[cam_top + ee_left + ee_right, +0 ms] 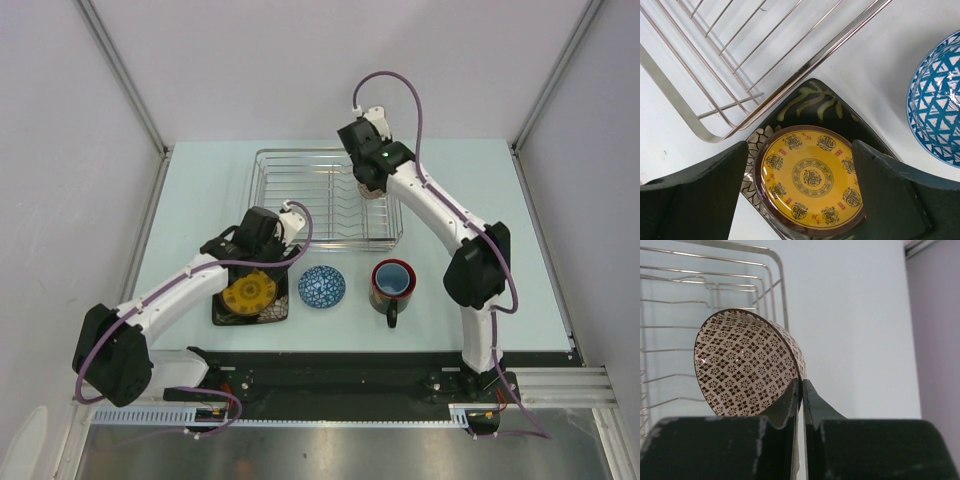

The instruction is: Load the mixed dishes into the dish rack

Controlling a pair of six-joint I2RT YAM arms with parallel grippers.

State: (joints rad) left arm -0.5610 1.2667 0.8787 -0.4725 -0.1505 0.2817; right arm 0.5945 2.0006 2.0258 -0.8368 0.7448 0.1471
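The silver wire dish rack (300, 210) stands at the table's middle back. My right gripper (372, 185) is over its right end, shut on the rim of the brown-speckled bowl (747, 365), which hangs tilted on its side above the rack (705, 305). The round yellow plate (250, 293) lies on the square black floral plate (232, 312) at the front left. My left gripper (262, 240) hovers open above them; in its wrist view the yellow plate (810, 180) sits between the fingers (890, 195). The blue bowl (322, 286) and the dark red-rimmed mug (392, 284) stand on the table.
The rack's near corner (715, 135) lies close to the black plate's edge (810, 97). The blue bowl (937, 100) is just right of the plates. A black rail (330, 375) runs along the near table edge.
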